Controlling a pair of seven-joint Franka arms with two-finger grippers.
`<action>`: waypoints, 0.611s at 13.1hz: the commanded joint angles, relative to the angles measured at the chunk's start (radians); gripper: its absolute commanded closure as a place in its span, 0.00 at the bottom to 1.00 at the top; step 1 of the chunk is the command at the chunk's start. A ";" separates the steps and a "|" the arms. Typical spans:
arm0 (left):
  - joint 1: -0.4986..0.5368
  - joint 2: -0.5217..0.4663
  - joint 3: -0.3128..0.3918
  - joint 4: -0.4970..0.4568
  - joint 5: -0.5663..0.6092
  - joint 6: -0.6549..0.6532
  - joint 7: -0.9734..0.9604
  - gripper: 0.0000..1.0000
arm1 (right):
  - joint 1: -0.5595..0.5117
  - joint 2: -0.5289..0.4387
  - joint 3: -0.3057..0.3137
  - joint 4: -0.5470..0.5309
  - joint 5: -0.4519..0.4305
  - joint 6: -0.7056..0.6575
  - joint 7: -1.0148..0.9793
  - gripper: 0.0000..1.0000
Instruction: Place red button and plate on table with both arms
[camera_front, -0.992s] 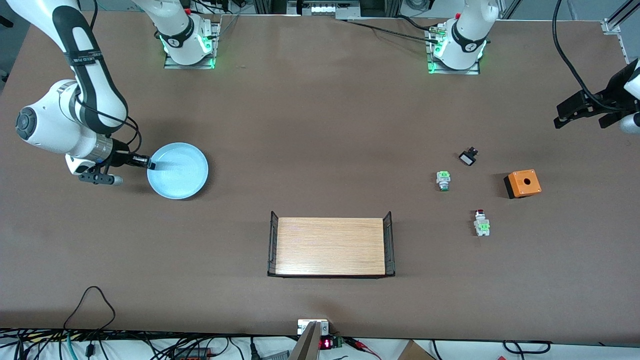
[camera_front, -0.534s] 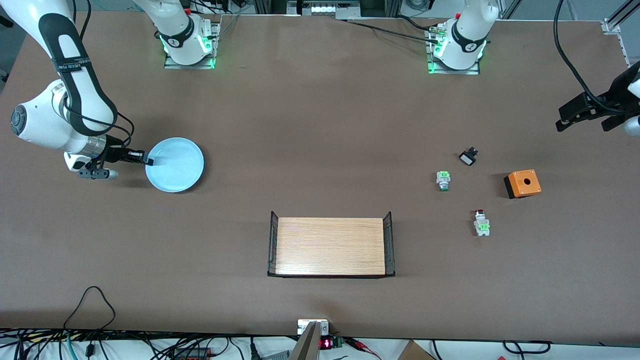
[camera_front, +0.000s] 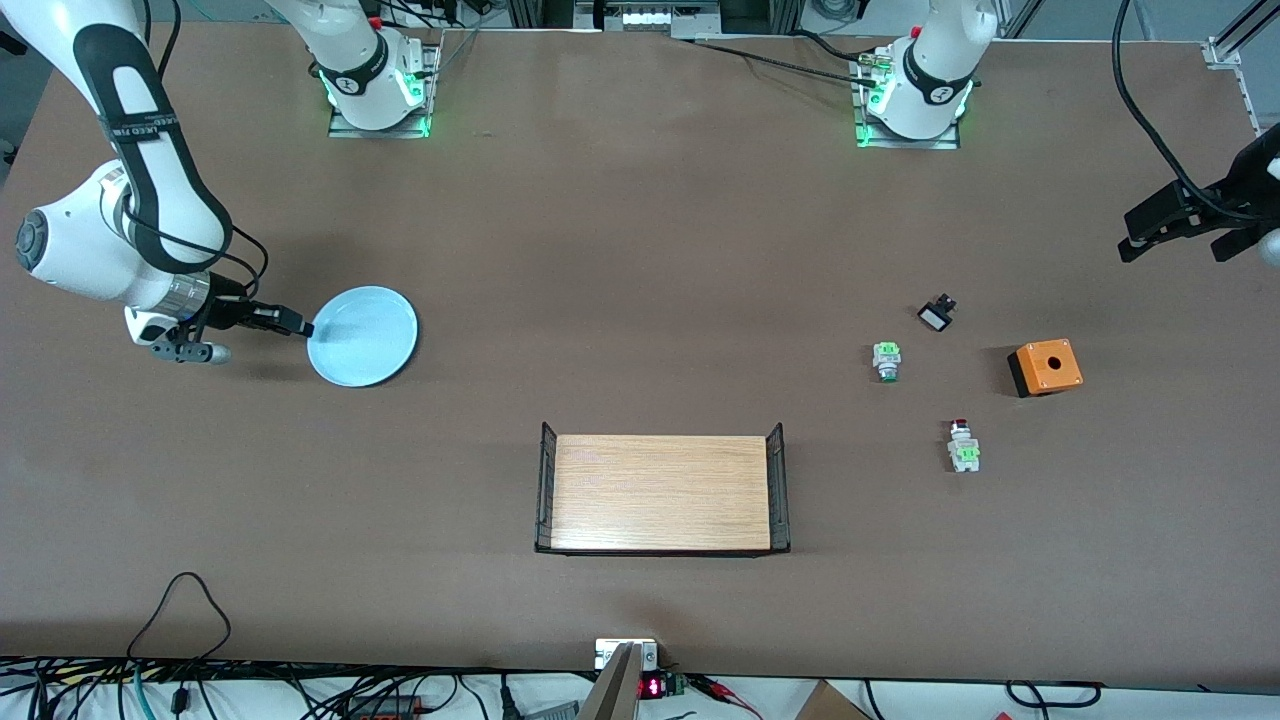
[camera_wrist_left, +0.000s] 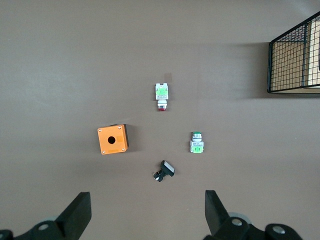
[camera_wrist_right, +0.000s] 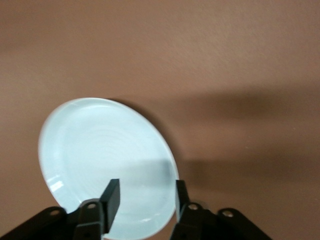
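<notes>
The right gripper is low over the right arm's end of the table, letting go of the plate's rim. In the right wrist view the two black fingers sit on either side of the rim of the pale blue plate, opening around it, and the plate looks tilted with a dark shadow thrown on the brown surface beside it — I cannot tell whether its lower edge is touching the tabletop.

The left gripper hangs in the air at the left arm's end of the table, over bare tabletop, jaws wide apart and holding nothing. Its wrist camera looks straight down between its two fingers at a cluster of small parts lying on the table.

The red button lies on its side on the table, red cap pointing toward the robots' bases, green block at the end nearer the front camera; in the left wrist view it is the red button. It is the nearest of the cluster to the front camera. A green-and-silver switch lies farther off, toward the middle of the table, a small black-and-white switch farther still, and an orange box with a round hole in its top stands toward the left arm's end — all well apart from one another.

A light-wood rack with black wire ends stands at the middle of the table, nearer the front camera than everything else.
</notes>
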 joint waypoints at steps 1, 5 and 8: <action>-0.014 0.020 0.007 0.039 0.014 -0.020 -0.012 0.00 | 0.025 -0.045 0.024 0.034 -0.009 -0.035 0.098 0.00; -0.014 0.018 0.007 0.037 0.018 -0.026 -0.012 0.00 | 0.049 -0.045 0.025 0.172 -0.176 -0.146 0.253 0.00; -0.014 0.017 0.007 0.037 0.020 -0.048 -0.010 0.00 | 0.085 -0.047 0.025 0.275 -0.253 -0.265 0.325 0.00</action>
